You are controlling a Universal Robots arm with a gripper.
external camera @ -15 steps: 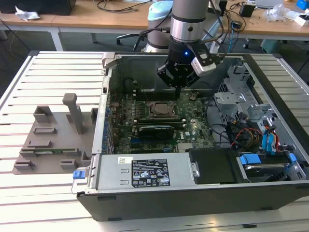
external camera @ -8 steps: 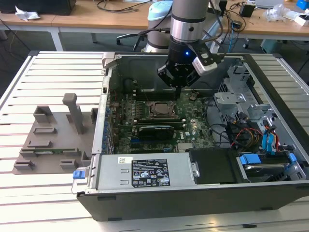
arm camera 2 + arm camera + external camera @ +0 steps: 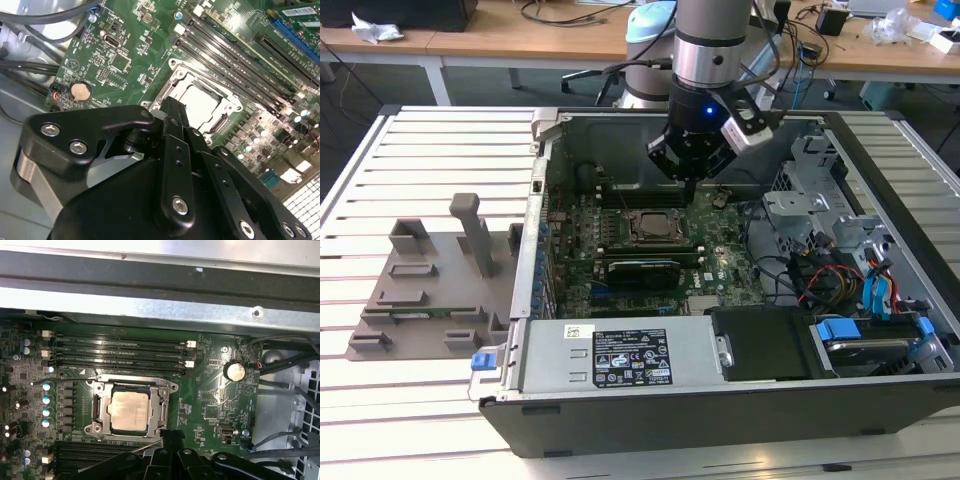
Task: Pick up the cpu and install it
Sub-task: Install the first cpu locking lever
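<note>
My gripper (image 3: 688,183) hangs inside the open computer case (image 3: 650,400), fingers pressed together on nothing, just above the motherboard (image 3: 215,400) beside the socket frame (image 3: 131,407). The cpu (image 3: 129,410) lies flat in that socket, silver top up, in both wrist views.

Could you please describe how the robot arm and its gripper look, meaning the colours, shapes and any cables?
The arm is a thick silver-grey cylinder with a black band and pale blue joint caps. Below it a small blue light glows. The gripper is black, built of flat linked bars with silver screws. A white block sits at its side, and black cables run alongside the arm.
</note>
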